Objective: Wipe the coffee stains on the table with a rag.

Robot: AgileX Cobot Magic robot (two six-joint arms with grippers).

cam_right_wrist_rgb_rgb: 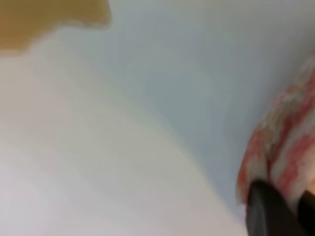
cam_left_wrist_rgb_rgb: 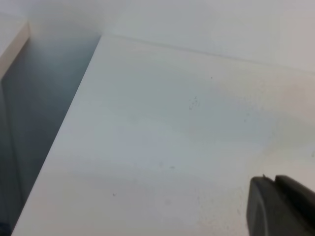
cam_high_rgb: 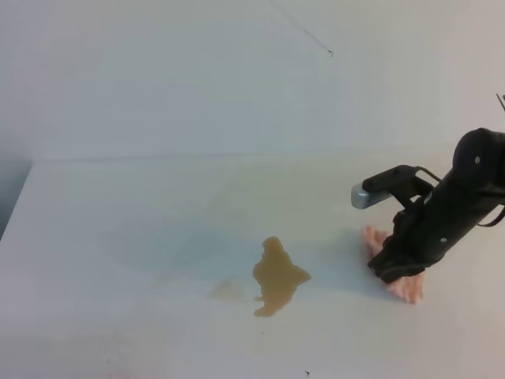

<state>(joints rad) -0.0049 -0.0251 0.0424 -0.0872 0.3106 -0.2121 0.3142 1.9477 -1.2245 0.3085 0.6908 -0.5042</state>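
Right gripper (cam_high_rgb: 394, 274) is down on the rag (cam_high_rgb: 407, 287) at the right side of the table (cam_high_rgb: 142, 229), its jaws pinched together on the pink-and-white cloth. From the high view the dark arm covers the middle of the rag, so only a pink corner toward the back and a larger flap toward the front show on either side of it. Close up from the right wrist, one black fingertip (cam_right_wrist_rgb_rgb: 268, 211) presses into the striped folds at the lower right edge, and the rest of the cloth (cam_right_wrist_rgb_rgb: 285, 147) runs out of frame; that view is blurred, and the pinch itself cannot be made out sharply.

Coffee stains (cam_high_rgb: 278, 276) lie on the table to the left of the rag, apart from it: a tan-brown puddle with a fainter beige smear (cam_high_rgb: 227, 290) just beside it on its left. A corner of the puddle (cam_right_wrist_rgb_rgb: 44, 19) shows at the upper left of the right wrist view.

Left gripper (cam_left_wrist_rgb_rgb: 283, 206) appears only as a dark tip at the lower right corner of its own camera, above bare tabletop; how wide it stands cannot be told, and it is outside the high view.
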